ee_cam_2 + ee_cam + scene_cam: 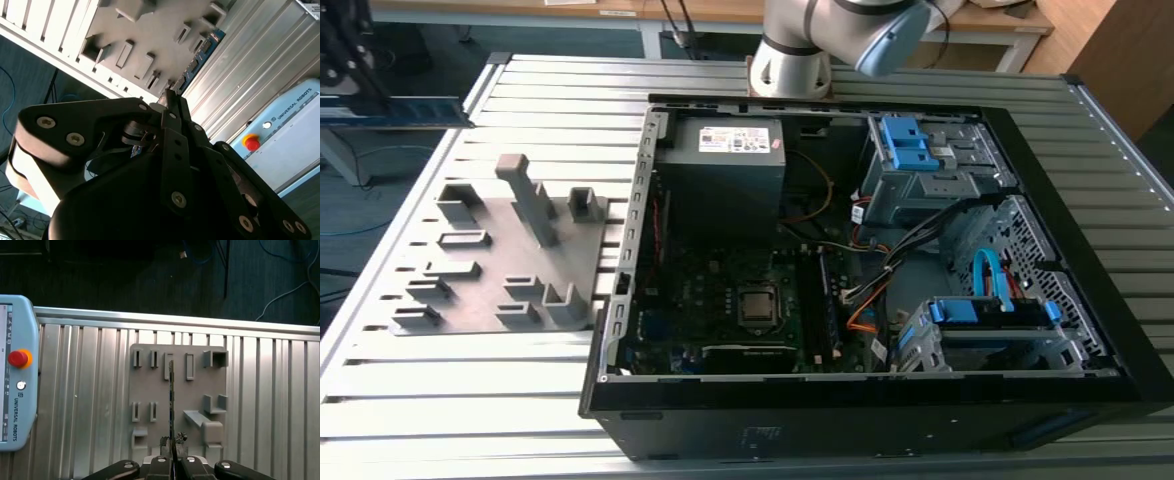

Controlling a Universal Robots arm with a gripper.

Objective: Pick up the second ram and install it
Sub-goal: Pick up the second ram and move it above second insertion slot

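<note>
Second ram [400,112] gripped partway along its length in the gripper [354,92], fingers [174,135] pressed together on the board's flat faces. Juts out crosswise on both sides of the fingertips. Held in the air at the exterior view's far left, lying level there, well apart from the open tower case [881,400]. Appears edge-on in the first wrist view, a thin dark line over the grey fixture [150,390], not touching it so far as can be told.

Arm [790,50] rooted behind the case at the top middle of the exterior view, pale link slanting up toward the exterior view's right and past the edge.

By count: one arm, one gripper, one memory stick in its grasp, one fixture on the slatted metal table [454,400], one case. Inside the case: one power supply [720,190], one CPU socket [758,305], two blue drive brackets [907,145]. One pale blue teach pendant [15,405] with one red button [17,358], lying on the table beside the fixture.

Writing: one white label [738,138] on the power supply, print too small to make out; dark lettering along the pendant's edge.
</note>
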